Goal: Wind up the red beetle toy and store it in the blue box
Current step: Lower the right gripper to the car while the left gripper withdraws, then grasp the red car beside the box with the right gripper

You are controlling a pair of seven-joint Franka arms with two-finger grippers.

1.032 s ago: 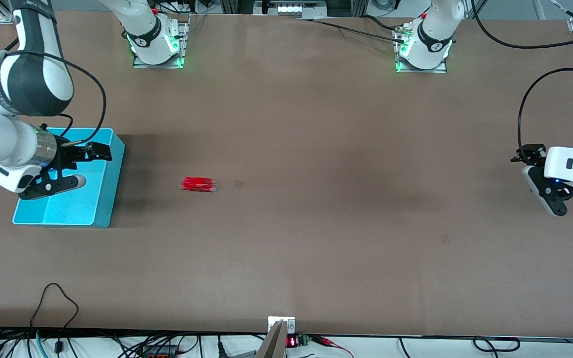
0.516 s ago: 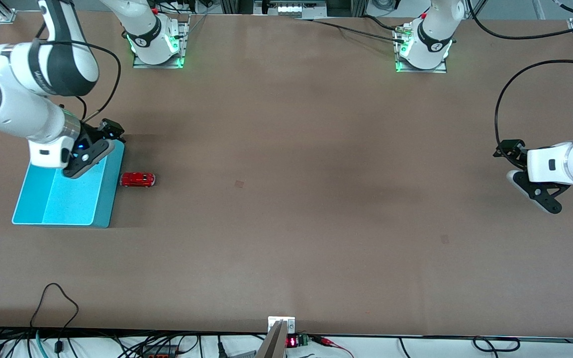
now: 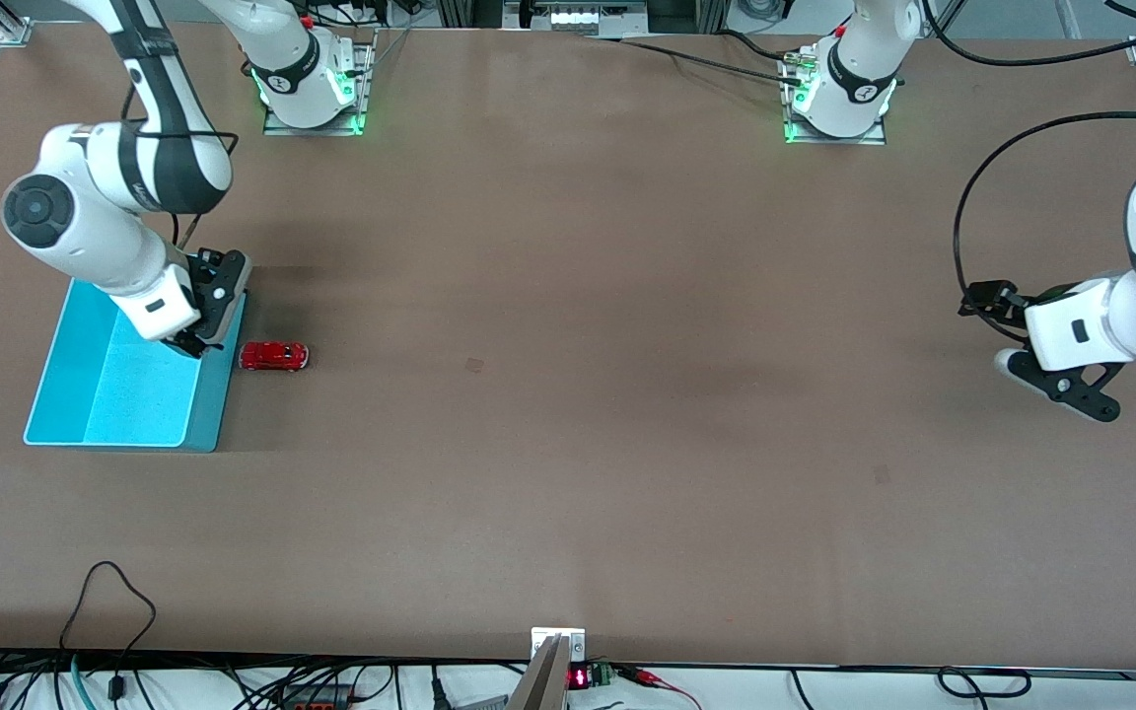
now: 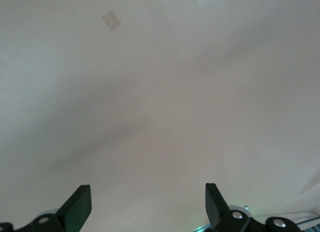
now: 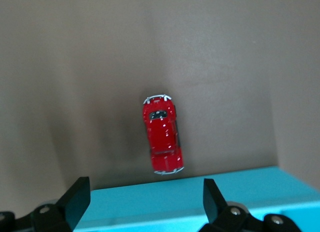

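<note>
right gripper (image 3: 195, 340) angled down, fingers (image 5: 75, 199) spread wide; left gripper (image 3: 1061, 380) waits aloft, fingers (image 4: 77, 206) spread wide

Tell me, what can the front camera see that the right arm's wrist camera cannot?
Only the front view shows both arms, the whole brown table, the full light blue plastic box and the left gripper, open over bare table at the left arm's end.

Only the right wrist view shows the small glossy red beetle toy car close up, with its dark windows, framed between the right gripper's spread fingertips.

Both show the toy on the table right beside the box wall, outside it, and the right gripper over the box's rim.
</note>
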